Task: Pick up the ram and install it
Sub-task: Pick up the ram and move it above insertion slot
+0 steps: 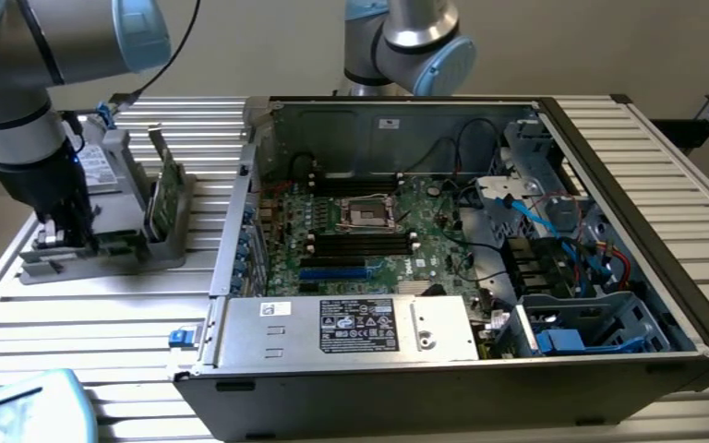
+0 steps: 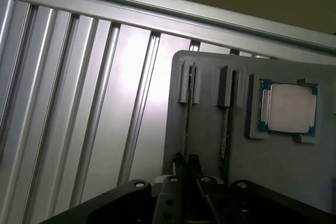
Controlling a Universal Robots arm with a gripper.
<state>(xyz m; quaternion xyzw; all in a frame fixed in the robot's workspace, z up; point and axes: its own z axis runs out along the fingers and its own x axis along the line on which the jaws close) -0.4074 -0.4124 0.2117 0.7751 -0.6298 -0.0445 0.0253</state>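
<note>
**Gripper down at the parts holder, over the ram**

You have the gripper (image 1: 66, 233) lowered onto the grey parts holder (image 1: 99, 268) on the slatted table (image 1: 84, 318), at the exterior view's left, well apart from the open computer case (image 1: 656, 189). In the wrist view the gripper (image 2: 186, 162) sits right over the ram (image 2: 187, 114), which stands on edge in one slot of the holder (image 2: 210, 69); you cannot tell whether it is clamped on the stick or released. A second stick (image 2: 226, 129) stands in the neighbouring slot, just beside the first; a square silver processor (image 2: 289, 107) lies flat in its own recess further along. In the exterior view a green circuit board (image 1: 100, 171) leans in the holder's far end. Inside the case the motherboard (image 1: 386, 231) lies flat, with black memory slots (image 1: 361, 243) beside the processor socket (image 1: 367, 210); the power supply (image 1: 354, 325) fills the near corner.
</note>
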